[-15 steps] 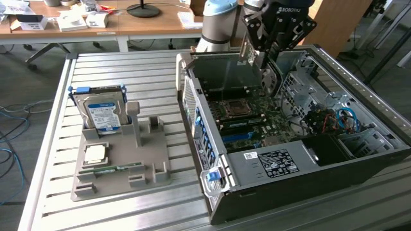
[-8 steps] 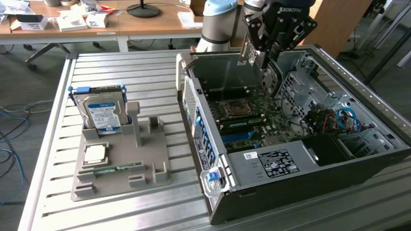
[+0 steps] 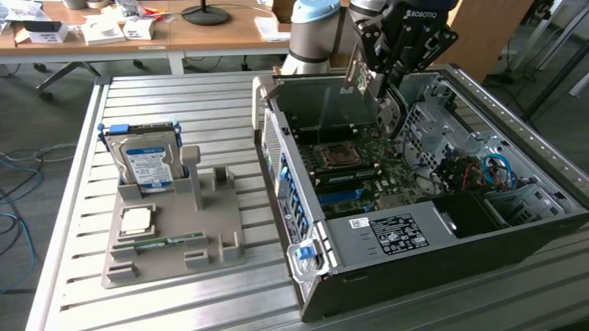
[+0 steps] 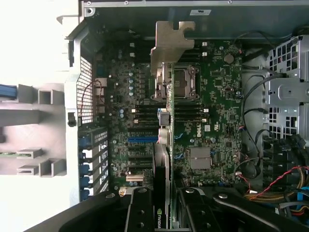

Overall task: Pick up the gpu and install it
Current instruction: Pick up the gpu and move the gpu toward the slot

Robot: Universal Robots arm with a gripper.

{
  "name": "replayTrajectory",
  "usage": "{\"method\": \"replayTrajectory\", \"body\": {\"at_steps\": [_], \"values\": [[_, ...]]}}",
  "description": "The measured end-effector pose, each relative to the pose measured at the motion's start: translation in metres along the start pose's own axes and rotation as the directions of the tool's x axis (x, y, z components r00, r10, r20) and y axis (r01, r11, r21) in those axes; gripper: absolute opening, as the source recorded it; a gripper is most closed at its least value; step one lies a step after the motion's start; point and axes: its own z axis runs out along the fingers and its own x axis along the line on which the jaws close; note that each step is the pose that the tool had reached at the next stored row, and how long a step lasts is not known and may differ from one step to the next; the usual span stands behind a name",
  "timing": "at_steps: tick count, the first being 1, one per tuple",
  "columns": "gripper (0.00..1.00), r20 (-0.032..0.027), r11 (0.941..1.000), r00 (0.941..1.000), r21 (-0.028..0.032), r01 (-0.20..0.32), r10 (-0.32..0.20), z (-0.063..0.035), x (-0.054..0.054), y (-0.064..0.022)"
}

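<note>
Claw [image 4: 166, 215] is clamped on the thin dark circuit-board gpu with a silver end bracket [image 4: 169, 116]. The gpu is held on edge above the green motherboard [image 4: 217, 121], inside the open black computer case [image 3: 396, 234]. Its long axis runs straight out from the claw, bracket end farthest. That axis looks crosswise to the motherboard's blue slot [image 4: 142, 139], which lies just beside the card's edge.
</note>
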Motion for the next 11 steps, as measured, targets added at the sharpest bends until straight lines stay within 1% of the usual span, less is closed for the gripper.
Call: {"method": "replayTrajectory", "body": {"at_steps": [4, 7, 9, 11], "values": [[0.26, -0.0001, 1.0000, 1.0000, -0.0008, 0.001, -0.001, 0.0001, -0.004, 0.0002], [0.26, -0.0003, 1.0000, 1.0000, -0.0021, 0.004, -0.004, 0.0002, -0.012, 0.0006], [0.26, -0.0005, 0.9999, 0.9999, -0.0022, 0.010, -0.010, 0.0004, -0.015, 0.0007], [0.26, -0.0009, 0.9998, 0.9998, -0.0020, 0.021, -0.021, 0.0009, -0.017, 0.0007]]}}
